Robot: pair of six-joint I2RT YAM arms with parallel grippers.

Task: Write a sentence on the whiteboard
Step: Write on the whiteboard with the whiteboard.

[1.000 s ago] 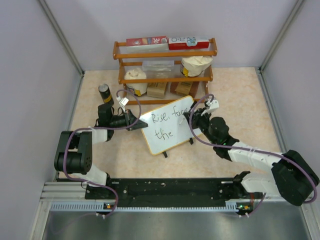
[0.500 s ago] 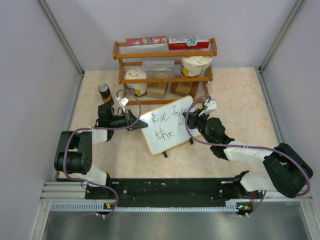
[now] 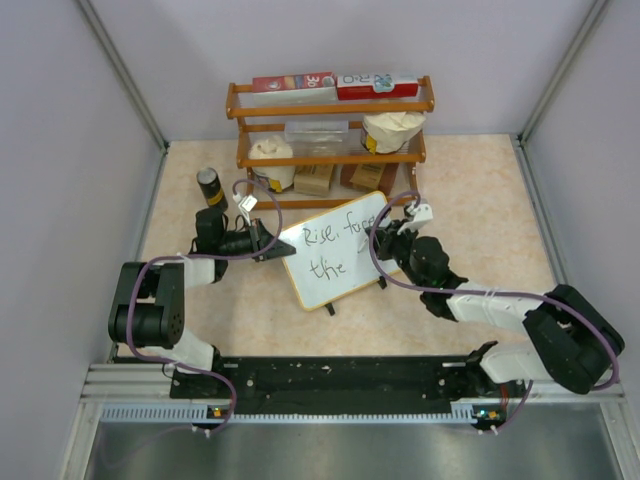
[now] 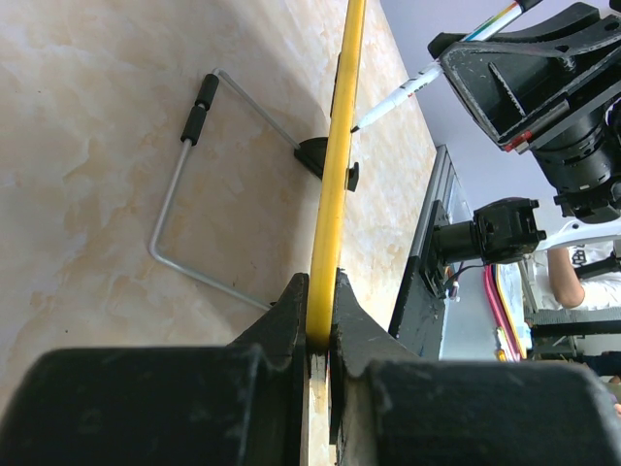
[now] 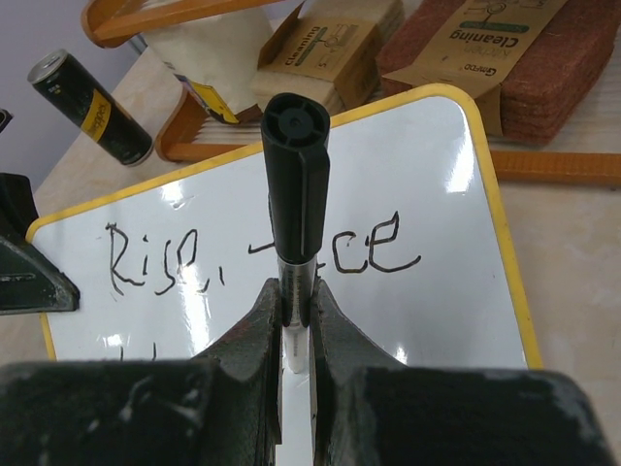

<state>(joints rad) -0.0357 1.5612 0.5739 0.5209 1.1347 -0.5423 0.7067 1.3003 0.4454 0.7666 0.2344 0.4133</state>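
Whiteboard (image 3: 345, 275) was propped at frame centre, its left edge pinched tight by left gripper (image 3: 272, 243). Marker (image 5: 296, 184) was clamped in right gripper (image 5: 296, 296), and part of the sentence (image 5: 146, 262) was blocked by it. Rack (image 3: 330, 125) was placed just behind, can (image 3: 210, 186) at upper left.

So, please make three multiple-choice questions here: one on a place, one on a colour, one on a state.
1. Where does the black can stand?
A. on the table, left of the wooden shelf
B. on the shelf's top
C. at the table's near edge
2. What colour is the sentence on the whiteboard?
A. red
B. black
C. green
3. What is the left gripper doing?
A. hanging open
B. gripping a marker
C. clamping the whiteboard's edge
Answers:
1 A: it stands beside the shelf's left end.
2 B: the script is black.
3 C: the left wrist view shows its jaws shut on that edge.
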